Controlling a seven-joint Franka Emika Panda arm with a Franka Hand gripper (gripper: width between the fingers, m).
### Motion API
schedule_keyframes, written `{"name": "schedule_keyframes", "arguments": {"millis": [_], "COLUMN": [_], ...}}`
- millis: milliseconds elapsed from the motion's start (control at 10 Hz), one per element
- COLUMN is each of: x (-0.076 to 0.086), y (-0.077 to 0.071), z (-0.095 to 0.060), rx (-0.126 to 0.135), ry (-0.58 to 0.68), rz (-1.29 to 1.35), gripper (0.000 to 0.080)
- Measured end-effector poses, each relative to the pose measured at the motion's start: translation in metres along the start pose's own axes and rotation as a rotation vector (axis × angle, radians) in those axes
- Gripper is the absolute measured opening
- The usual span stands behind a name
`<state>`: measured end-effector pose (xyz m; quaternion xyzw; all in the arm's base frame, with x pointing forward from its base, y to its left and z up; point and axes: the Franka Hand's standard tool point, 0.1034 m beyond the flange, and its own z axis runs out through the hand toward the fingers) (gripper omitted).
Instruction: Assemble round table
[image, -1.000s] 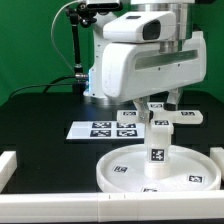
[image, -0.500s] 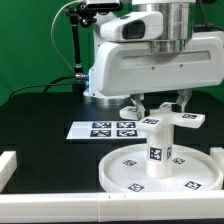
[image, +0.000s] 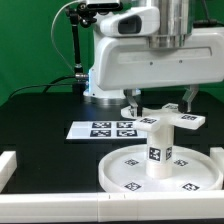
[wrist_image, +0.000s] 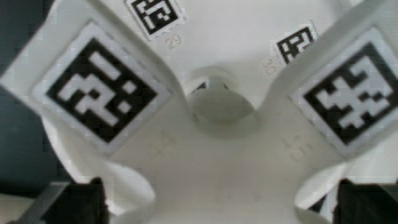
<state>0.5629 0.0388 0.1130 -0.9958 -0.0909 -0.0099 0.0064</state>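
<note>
The large white round disc (image: 112, 172) lies at the front of the black table, its markers facing up. The short thick cylinder leg (image: 160, 156) stands upright in its middle. The cross-shaped foot piece (image: 173, 120) sits on top of the leg. My gripper (image: 160, 101) hangs just above the foot piece, open, with one finger on either side and nothing in it. In the wrist view the foot piece (wrist_image: 222, 150) fills the picture with two marked arms, and my gripper (wrist_image: 222, 207) shows only as dark fingertips at the two corners, spread wide.
The marker board (image: 103, 129) lies flat behind the disc towards the exterior view's left. White border bars run along the front edge (image: 50, 208) and the left side (image: 8, 165). The robot's base stands at the back.
My gripper has turned and opened wider just above the leg and foot piece. The foot piece and leg stay standing on the disc.
</note>
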Motion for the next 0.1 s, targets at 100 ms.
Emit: {"name": "schedule_keyframes", "arguments": {"millis": [100], "x": [-0.0007], "y": [0.0001], "z": [0.0025], "rx": [0.000], "ry": [-0.004], "rz": [0.000], "gripper": [0.0647]}}
